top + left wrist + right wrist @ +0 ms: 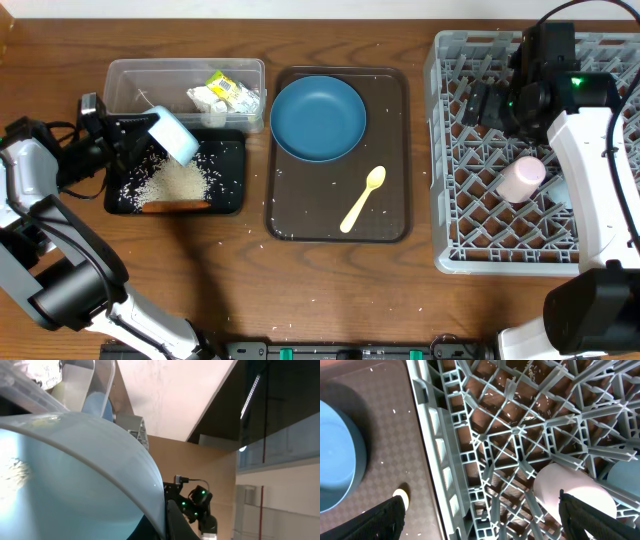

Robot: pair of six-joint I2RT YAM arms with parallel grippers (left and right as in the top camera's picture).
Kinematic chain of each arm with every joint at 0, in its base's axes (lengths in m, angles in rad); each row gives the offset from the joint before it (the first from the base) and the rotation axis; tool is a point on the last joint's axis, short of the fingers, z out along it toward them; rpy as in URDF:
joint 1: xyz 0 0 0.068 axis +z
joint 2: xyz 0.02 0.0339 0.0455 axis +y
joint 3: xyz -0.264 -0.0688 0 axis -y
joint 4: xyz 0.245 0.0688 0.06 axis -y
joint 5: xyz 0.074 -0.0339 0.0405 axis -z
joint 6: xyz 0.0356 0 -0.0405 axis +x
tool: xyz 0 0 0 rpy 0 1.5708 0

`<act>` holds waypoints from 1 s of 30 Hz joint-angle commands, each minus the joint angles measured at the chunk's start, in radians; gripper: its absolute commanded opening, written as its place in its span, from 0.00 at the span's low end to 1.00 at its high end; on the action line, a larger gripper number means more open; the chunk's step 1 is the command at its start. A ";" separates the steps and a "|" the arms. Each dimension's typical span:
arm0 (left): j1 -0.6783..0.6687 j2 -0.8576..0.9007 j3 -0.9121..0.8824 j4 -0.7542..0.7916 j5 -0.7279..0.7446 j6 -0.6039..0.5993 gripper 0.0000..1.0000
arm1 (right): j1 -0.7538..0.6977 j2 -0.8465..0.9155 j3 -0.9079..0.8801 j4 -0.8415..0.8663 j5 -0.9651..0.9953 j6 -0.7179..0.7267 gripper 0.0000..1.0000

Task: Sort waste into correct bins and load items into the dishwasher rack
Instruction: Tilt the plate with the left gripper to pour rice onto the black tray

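My left gripper [140,140] is shut on the rim of the small light blue bowl [175,135], holding it tilted over the black tray [232,190]. The bowl fills the left wrist view [75,475], with my finger [165,522] at its rim. Rice grains [175,182] and the orange piece [175,206] lie in the black tray. The tissue [203,98] and yellow-green wrapper [230,88] lie in the clear tub [130,80]. The blue plate [318,118] and yellow spoon [362,198] sit on the brown tray. My right gripper [482,102] is open and empty above the rack [450,200], beside the pink cup [522,178] [575,495].
The brown serving tray [390,150] lies between the bins and the rack, with stray rice on it and on the table. A light blue cup [626,476] lies in the rack beside the pink one, mostly hidden under my right arm in the overhead view.
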 commanded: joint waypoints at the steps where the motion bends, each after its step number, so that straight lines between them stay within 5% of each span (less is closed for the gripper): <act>1: 0.005 0.005 -0.006 0.029 0.026 -0.023 0.06 | -0.009 -0.006 0.003 -0.003 0.013 -0.016 0.96; 21: 0.000 -0.010 -0.006 0.046 0.026 -0.107 0.06 | -0.009 -0.006 0.003 -0.008 0.013 -0.016 0.96; 25: -0.010 -0.035 -0.006 -0.064 0.026 -0.079 0.06 | -0.009 -0.006 0.003 -0.013 0.013 -0.021 0.96; 27: -0.010 -0.051 -0.006 0.006 0.007 -0.036 0.06 | -0.009 -0.006 0.003 -0.016 0.013 -0.021 0.96; 30: -0.005 -0.051 -0.006 0.048 -0.002 -0.129 0.06 | -0.009 -0.006 0.003 -0.008 0.013 -0.023 0.96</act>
